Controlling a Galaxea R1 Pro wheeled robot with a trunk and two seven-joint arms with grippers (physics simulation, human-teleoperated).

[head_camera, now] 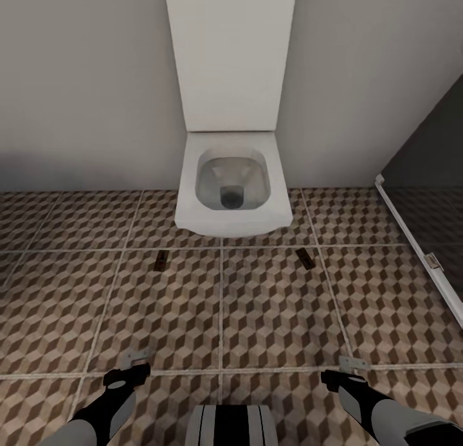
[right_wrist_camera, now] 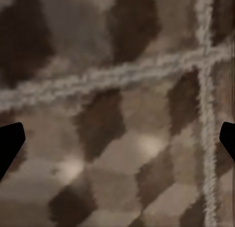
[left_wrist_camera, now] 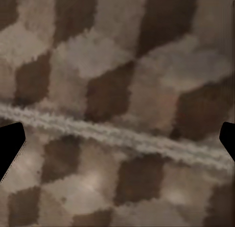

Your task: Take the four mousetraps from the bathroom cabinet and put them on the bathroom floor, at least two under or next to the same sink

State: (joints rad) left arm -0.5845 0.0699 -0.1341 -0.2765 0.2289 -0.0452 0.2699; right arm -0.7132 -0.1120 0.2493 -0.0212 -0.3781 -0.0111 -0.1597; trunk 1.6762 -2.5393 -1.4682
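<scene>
Both arms sit low at 6 o'clock in the head view, with the robot's striped trunk between them. At 7 o'clock the left pincer [head_camera: 132,362] hangs over the bathroom floor [head_camera: 276,317], and at 5 o'clock the right pincer [head_camera: 350,367] does too. In each wrist view the black finger tips stand far apart at the edges with nothing between them, so both pincers are wide and hold nothing.

Two mousetraps lie flat on the tiles. One mousetrap [head_camera: 161,260] is at 11 o'clock from the trunk. A second mousetrap [head_camera: 307,259] is at 1 o'clock. Both rest just in front of the white toilet [head_camera: 231,182], one near each front corner, well apart from each other.

My guess is they need to be by a sink, not a toilet.
</scene>
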